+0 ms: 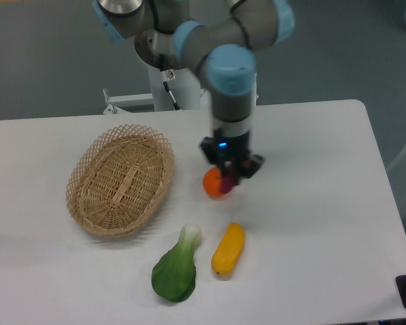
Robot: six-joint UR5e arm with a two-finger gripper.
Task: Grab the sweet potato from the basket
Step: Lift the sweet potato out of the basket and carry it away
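camera view, basket [121,184] holding nothing, fingers [224,173] gripping sweet potato [228,181]

A white table [311,203] with rounded corners was seen from above. On its left part an oval wicker basket [120,181] was set, light tan with an open lattice rim. A round orange fruit [213,184] was placed near the table's middle, well apart from the basket. Closer to the front edge, a green leafy vegetable [175,269] with a pale stalk and a yellow-orange oblong vegetable [229,248] were laid just beside each other.
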